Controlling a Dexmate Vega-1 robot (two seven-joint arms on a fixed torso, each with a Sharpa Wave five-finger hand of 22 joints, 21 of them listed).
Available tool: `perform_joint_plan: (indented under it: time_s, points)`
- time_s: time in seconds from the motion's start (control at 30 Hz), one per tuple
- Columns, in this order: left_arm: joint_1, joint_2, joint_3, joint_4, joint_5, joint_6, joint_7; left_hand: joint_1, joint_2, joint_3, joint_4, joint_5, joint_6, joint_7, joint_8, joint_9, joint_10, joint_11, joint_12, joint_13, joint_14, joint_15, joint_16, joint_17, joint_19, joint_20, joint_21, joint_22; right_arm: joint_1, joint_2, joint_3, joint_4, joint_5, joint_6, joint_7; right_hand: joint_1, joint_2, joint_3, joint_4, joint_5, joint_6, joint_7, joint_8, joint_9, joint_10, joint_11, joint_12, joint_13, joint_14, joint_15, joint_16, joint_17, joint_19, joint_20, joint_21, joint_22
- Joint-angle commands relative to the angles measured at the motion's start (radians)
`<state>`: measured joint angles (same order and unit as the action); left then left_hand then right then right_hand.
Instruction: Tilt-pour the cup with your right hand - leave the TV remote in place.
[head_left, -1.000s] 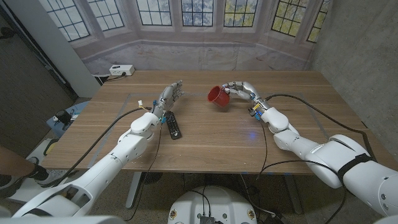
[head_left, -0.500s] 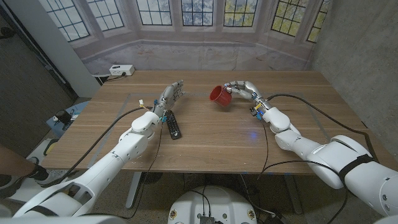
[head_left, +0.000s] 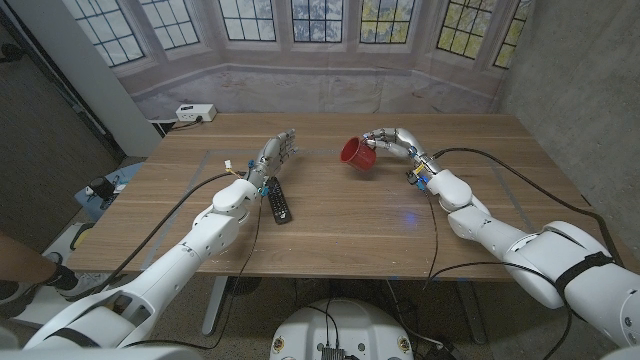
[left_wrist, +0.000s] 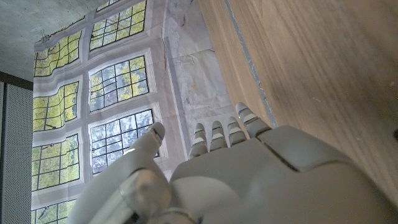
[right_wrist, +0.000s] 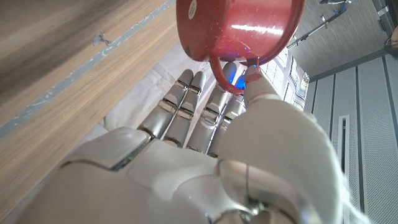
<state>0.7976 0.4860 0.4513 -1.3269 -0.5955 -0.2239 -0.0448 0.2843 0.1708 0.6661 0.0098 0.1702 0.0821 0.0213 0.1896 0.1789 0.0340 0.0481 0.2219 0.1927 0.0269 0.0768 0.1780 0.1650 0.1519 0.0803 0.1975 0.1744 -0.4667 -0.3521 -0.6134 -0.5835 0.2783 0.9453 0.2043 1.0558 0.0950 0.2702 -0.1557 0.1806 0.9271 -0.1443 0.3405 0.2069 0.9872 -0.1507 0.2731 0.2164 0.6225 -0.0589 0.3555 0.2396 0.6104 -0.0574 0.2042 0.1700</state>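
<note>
Right hand (head_left: 392, 142) is up off the big wooden table (head_left: 350, 215) toward the far middle, fingers hooked through the handle of the red enamel cup (head_left: 354, 154), so it's clamped on it. Cup sits on the inner side of that hand, tipped over with its mouth facing up and toward the robot's left, axis looks close to sideways, so I'd say the pour is mostly there. Left hand (head_left: 273, 155) is on its own side, fingers apart, holding nothing. Slim black TV remote (head_left: 277, 200) lies just beside the left wrist, well apart from the cup.
</note>
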Motion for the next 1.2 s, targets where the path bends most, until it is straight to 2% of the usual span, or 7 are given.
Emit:
perform_joint_plan:
  time_s: [0.03,0.27,0.7,1.2]
  points:
    - [0.012,0.0,-0.003,-0.005,-0.003,-0.008,0.007,0.012,-0.001,0.004,-0.003,0.005,0.011,0.001,-0.002,0.003,0.007,0.007,0.0,0.006,0.005,0.003,0.001,0.004,0.01,0.002,0.002,0.002,-0.019,-0.069,-0.009,-0.115,-0.06,-0.047,-0.013,0.015,0.003,-0.006,0.0,-0.003,0.009,-0.001,0.003,0.001,0.013,-0.001,0.006,0.003,0.007,-0.169,0.007,0.003,0.004,-0.114,-0.003,0.001]
    - [0.02,0.001,-0.006,-0.01,-0.006,-0.009,0.009,0.012,-0.001,0.004,-0.003,0.005,0.013,0.001,-0.001,0.003,0.008,0.01,-0.001,0.006,0.005,0.003,0.001,0.004,0.01,0.001,0.002,0.002,-0.027,-0.101,-0.012,-0.172,-0.098,-0.07,-0.028,0.017,0.005,-0.007,0.0,-0.002,0.013,0.001,0.004,0.002,0.015,-0.001,0.005,0.003,0.01,-0.17,0.007,0.004,0.005,-0.115,-0.003,0.001]
    - [0.022,0.0,-0.008,-0.007,-0.009,-0.013,0.009,0.012,-0.002,0.004,-0.004,0.005,0.013,0.002,-0.002,0.003,0.009,0.007,-0.001,0.006,0.005,0.003,0.0,0.004,0.01,0.002,0.001,0.002,-0.015,-0.137,-0.018,-0.202,-0.144,-0.075,-0.03,0.021,0.006,-0.011,-0.001,-0.002,0.018,0.0,0.004,0.002,0.022,-0.001,0.006,0.003,0.015,-0.169,0.009,0.005,0.007,-0.115,-0.002,0.001]
    - [0.021,-0.003,-0.008,0.0,-0.01,-0.014,0.008,0.012,-0.002,0.005,-0.004,0.005,0.013,0.002,-0.002,0.003,0.009,0.008,-0.002,0.006,0.006,0.004,0.0,0.004,0.01,0.001,0.001,0.002,-0.02,-0.204,-0.019,-0.295,-0.202,-0.124,-0.031,0.025,0.007,-0.016,-0.001,-0.002,0.022,0.0,0.004,0.002,0.023,-0.004,0.003,0.003,0.019,-0.17,0.009,0.005,0.008,-0.116,-0.003,0.001]
